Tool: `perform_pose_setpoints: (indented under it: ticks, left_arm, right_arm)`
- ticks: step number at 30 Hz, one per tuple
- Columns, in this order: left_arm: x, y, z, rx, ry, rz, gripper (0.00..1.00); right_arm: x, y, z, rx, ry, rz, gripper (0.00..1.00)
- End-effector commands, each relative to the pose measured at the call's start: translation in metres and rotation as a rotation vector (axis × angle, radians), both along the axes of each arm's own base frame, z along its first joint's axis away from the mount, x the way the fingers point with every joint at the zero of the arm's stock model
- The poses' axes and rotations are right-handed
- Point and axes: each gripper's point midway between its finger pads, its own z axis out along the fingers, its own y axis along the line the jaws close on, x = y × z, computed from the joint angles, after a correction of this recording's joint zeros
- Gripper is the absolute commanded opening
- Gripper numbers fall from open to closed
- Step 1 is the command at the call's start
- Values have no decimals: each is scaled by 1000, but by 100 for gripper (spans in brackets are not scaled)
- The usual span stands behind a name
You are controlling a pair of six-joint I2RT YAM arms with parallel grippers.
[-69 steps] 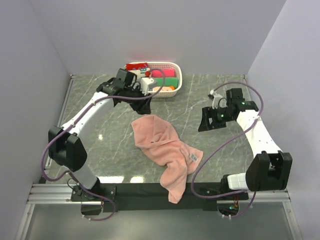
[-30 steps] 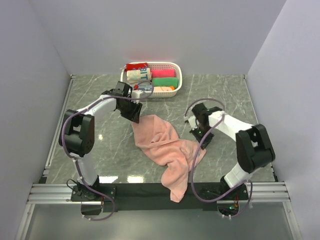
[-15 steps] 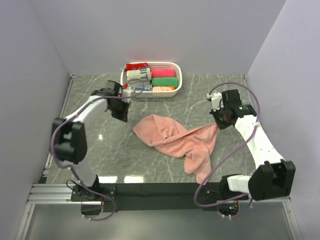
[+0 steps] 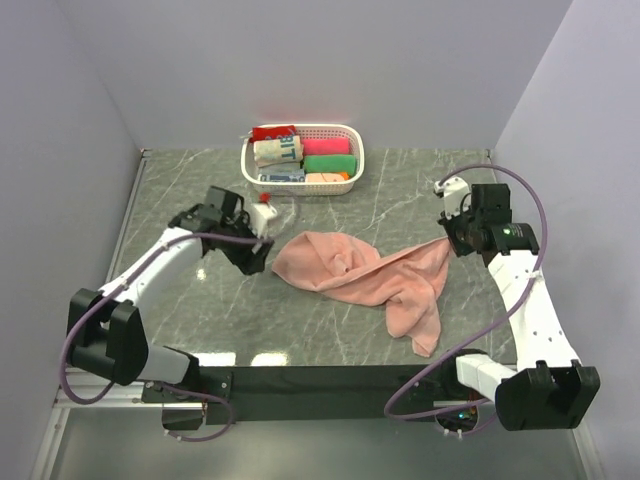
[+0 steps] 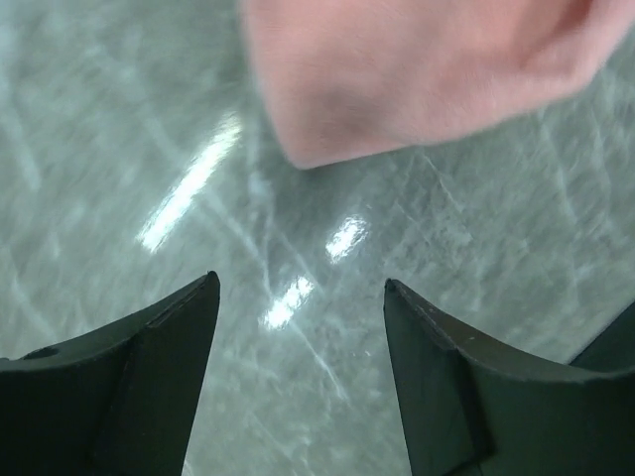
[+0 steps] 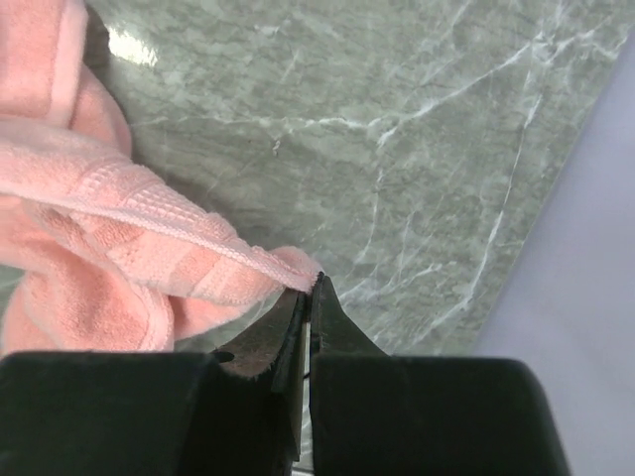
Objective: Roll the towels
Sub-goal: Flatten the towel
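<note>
Top external view: the grey marble tabletop [image 4: 290,325] carries the pink towel [image 4: 360,275] across its middle, crumpled rather than flat. Its long axis runs roughly left to right, and a folded flap droops toward the near edge on the right side. The white basket [image 4: 357,155] with its small cloth bundles sits at the far edge, well apart from the towel. At the right end, the right hand [image 4: 452,240] is pinching a corner of the towel. In the right wrist view the fingers are pressed together on the hem, and the cloth [image 6: 99,228] trails away from the hand [image 6: 310,296] to the left of that picture. The left hand [image 4: 257,257] sits just left of the towel's bunched left end, apart from it. In the left wrist view its fingers [image 5: 149,377] are spread with only bare tabletop between them, and the rounded edge of the towel [image 5: 417,69] lies just beyond the fingertips, a little off to one side. The coming move likely turns on this: the towel's free end lies directly right of the left hand and is far nearer to it than to the right hand. A short reach rightward would let it take that end, so the two hands could pull the cloth out along its length before any rolling starts.
</note>
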Motion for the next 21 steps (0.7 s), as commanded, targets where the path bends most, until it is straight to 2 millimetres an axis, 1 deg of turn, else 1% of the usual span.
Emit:
perform_pose_setpoints:
  ticks: [1, 2, 3, 4, 5, 7, 8, 9, 11, 12, 13, 14, 15, 16, 17, 18, 19, 20, 21]
  left_arm:
    - [12, -32, -6, 8, -231, -306, 73]
    - [11, -36, -11, 16, -259, -352, 73]
    - [3, -39, -24, 19, -264, -404, 74]
    - [7, -42, -26, 40, -322, -469, 73]
    - [4, -42, -37, 54, -329, -498, 73]
    - [5, -45, -48, 83, -361, -558, 72]
    - [6, -48, -52, 87, -378, -582, 72]
    - [6, -49, -60, 93, -371, -597, 72]
    - [9, -53, -69, 109, -382, -622, 71]
    - [13, -57, -74, 110, -387, -623, 71]
    - [16, -60, -75, 108, -392, -626, 70]
    - [17, -68, -74, 92, -393, -630, 69]
    - [18, -72, -81, 87, -375, -639, 69]
    - [18, -77, -83, 82, -365, -645, 68]
    - [19, -85, -82, 82, -370, -657, 66]
    - [19, -89, -90, 83, -348, -667, 65]
    - [18, -93, -90, 79, -344, -675, 63]
    - [19, -99, -89, 73, -348, -688, 58]
    - [19, -101, -94, 77, -331, -694, 54]
  right_arm:
    - [13, 7, 42, 63, -108, -8, 0]
    - [14, 9, 44, 77, -107, -9, 0]
    - [15, 13, 46, 98, -102, 0, 0]
    - [16, 16, 52, 116, -111, -4, 0]
    - [17, 17, 56, 127, -116, -4, 0]
    - [18, 24, 68, 161, -135, 12, 0]
    - [17, 26, 71, 173, -138, 19, 0]
    - [17, 27, 75, 183, -149, 20, 0]
    - [18, 30, 85, 200, -171, 18, 0]
    - [19, 30, 89, 204, -178, 18, 0]
    - [19, 24, 91, 212, -181, -6, 0]
    - [19, 25, 99, 216, -200, -5, 0]
    - [19, 25, 103, 222, -207, -6, 0]
    - [21, 26, 108, 229, -218, -4, 0]
    - [21, 27, 112, 233, -225, -5, 0]
    - [22, 27, 115, 236, -231, -6, 0]
    - [22, 27, 119, 240, -239, -7, 0]
    - [23, 27, 121, 244, -241, -10, 0]
    - [23, 27, 122, 246, -243, -12, 0]
